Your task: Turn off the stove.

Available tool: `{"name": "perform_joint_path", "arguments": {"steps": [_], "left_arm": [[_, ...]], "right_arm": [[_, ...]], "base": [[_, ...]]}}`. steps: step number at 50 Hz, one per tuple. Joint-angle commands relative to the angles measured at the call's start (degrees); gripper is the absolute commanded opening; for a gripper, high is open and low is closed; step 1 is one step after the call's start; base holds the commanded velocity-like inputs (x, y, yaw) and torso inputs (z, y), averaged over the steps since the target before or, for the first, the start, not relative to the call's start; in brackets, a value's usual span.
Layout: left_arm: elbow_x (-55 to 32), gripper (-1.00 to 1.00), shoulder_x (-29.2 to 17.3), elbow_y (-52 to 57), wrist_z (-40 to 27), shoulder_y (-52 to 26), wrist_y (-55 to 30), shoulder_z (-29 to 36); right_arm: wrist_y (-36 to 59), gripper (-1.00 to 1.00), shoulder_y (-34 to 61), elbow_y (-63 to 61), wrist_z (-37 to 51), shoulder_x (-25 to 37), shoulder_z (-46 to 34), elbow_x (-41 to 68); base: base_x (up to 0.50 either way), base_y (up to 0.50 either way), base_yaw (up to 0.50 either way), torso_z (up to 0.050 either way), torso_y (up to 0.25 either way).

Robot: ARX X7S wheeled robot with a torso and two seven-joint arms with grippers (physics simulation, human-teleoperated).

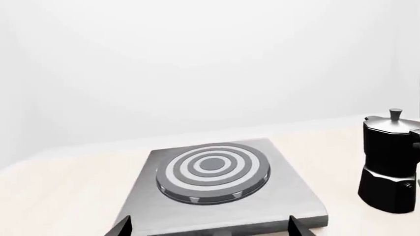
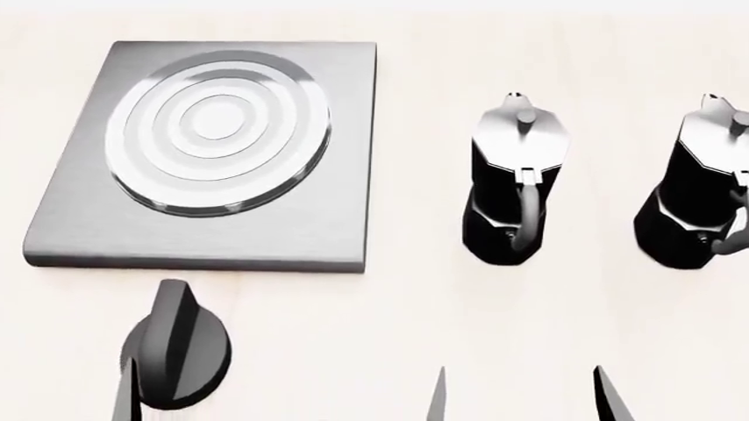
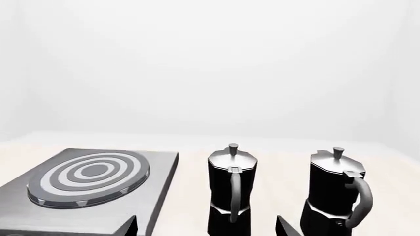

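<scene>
Knob [image 2: 175,355] just beside left hand [image 2: 126,399], ridge pointing toward stove [image 2: 210,232]; left nearer; both hands spread wide, holding nothing.

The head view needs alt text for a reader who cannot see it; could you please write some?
A flat grey stove with a ringed round burner lies on a pale table, its black knob in front of it. Two black-and-silver moka pots stand to its right, and gripper fingertips show at the bottom edge.

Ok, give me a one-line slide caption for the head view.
Grey stove with ringed burner, black knob in front, two moka pots alongside, open gripper tips at the bottom edge.
</scene>
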Motion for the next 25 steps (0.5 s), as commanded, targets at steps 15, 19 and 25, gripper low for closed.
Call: {"name": "perform_joint_path", "arguments": {"steps": [15,19,25], "left_arm": [[-0.2,1.0,-0.6,-0.2,-0.6,0.0,0.3,0.7],[-0.2,1.0,-0.7,-0.2,-0.7,0.0,0.4,0.9],[-0.2,1.0,-0.8,-0.4,-0.8,0.0,0.5,1.4]], "right_arm": [[-0.1,1.0,0.1,-0.1,1.0,0.8,-0.5,0.5],[-0.1,1.0,0.1,-0.1,1.1,1.0,-0.5,0.6],[-0.2,1.0,0.2,0.1,1.3,1.1,-0.4,1.1]], "base": [[0.0,0.0,0.0,0.0,-0.045],[0.0,0.0,0.0,0.0,-0.027],[0.0,0.0,0.0,0.0,-0.007]]}}
